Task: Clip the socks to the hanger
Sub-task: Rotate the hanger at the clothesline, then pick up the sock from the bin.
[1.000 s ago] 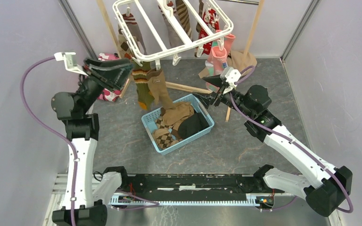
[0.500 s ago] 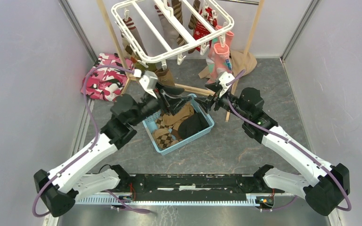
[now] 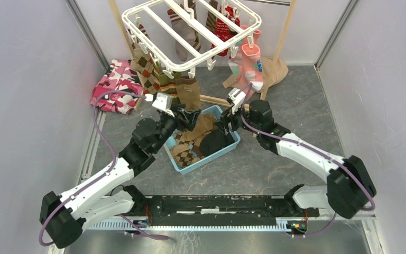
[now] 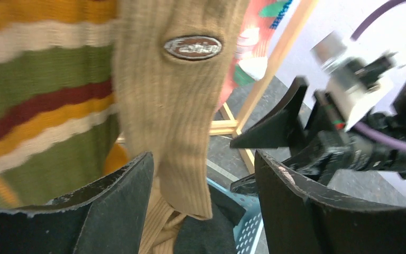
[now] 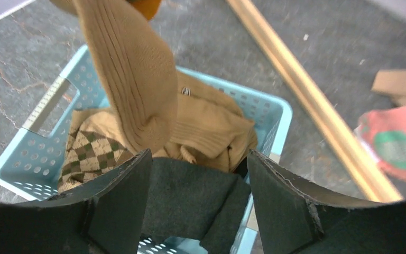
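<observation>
The white hanger [image 3: 190,33] hangs at the back with several socks clipped on: an argyle sock [image 3: 147,74], a green striped sock [image 3: 167,82], a tan sock [image 3: 189,94], a red sock [image 3: 223,24] and a pink sock [image 3: 249,59]. My left gripper [image 3: 188,118] is open; in its wrist view [image 4: 203,174] the hanging tan sock [image 4: 180,106] dangles between the jaws, untouched, with the green striped sock [image 4: 42,95] to the left. My right gripper [image 3: 223,126] is open and empty [image 5: 198,174], just above a dark sock [image 5: 195,198] in the blue basket [image 5: 276,108].
The basket [image 3: 231,145] also holds a tan sock [image 5: 211,127] and an argyle sock [image 5: 92,151]. A wooden stand's pole [image 3: 284,32] and floor bar [image 5: 306,106] lie behind it. A camouflage cloth [image 3: 117,87] lies at the left, a beige garment [image 3: 276,69] at the right.
My left arm has swung from the far left in to the basket, under the hanging socks. My right gripper has moved down over the basket. The hanger has swung.
</observation>
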Action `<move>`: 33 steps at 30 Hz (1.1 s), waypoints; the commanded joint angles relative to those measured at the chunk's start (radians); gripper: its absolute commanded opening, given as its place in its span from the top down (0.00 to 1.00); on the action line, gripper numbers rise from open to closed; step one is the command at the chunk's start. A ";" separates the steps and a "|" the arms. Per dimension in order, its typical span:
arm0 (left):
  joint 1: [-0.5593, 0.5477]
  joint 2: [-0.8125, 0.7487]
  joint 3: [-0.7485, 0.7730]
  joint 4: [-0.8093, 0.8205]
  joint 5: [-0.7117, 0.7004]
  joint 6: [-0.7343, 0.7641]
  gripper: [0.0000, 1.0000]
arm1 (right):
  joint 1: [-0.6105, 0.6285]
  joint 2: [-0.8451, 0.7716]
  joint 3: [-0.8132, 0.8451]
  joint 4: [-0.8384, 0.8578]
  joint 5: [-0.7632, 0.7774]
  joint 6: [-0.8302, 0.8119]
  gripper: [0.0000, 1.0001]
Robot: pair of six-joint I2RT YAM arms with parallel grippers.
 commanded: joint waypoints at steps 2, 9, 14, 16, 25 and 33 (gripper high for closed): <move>0.022 -0.083 -0.039 0.011 -0.095 -0.013 0.24 | 0.004 0.134 0.051 0.060 0.038 0.118 0.30; 0.042 -0.107 -0.059 -0.010 -0.117 -0.024 0.23 | 0.050 0.300 0.188 -0.010 0.241 0.240 0.31; 0.064 -0.118 -0.057 -0.028 -0.115 -0.016 0.22 | 0.075 0.391 0.249 -0.038 0.328 0.328 0.32; 0.075 -0.132 -0.057 -0.043 -0.118 -0.011 0.22 | 0.081 0.414 0.266 -0.047 0.332 0.342 0.33; 0.101 -0.226 -0.082 -0.105 -0.138 -0.008 0.22 | 0.095 0.482 0.303 -0.077 0.333 0.355 0.45; 0.103 -0.268 -0.100 -0.127 -0.132 -0.035 0.22 | 0.096 0.551 0.360 -0.089 0.352 0.379 0.43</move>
